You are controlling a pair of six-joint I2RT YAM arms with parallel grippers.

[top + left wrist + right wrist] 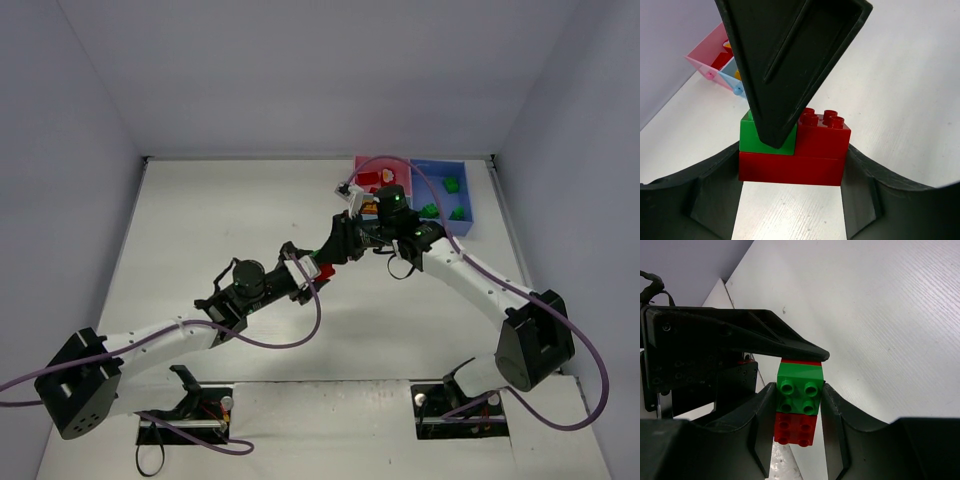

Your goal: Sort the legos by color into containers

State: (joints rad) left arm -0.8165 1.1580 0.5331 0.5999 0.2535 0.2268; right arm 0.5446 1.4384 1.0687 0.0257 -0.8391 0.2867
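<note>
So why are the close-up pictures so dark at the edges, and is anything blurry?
Top external view: soft even light, faint shadows, no glare. Left wrist view: black pincer fingers fill the edges; the red brick is sharp, the pink tray behind slightly soft. Right wrist view: the same dark framing, the green brick crisp.

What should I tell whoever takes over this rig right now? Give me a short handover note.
Left gripper: jaws shut on the red base brick of a red-and-green clump.
Right gripper: jaws shut on the green brick on top of that clump.
Done: red bricks lie in the pink tray, green bricks in the blue tray.
Left: pull the clump apart, then put each piece in its matching tray.
</note>
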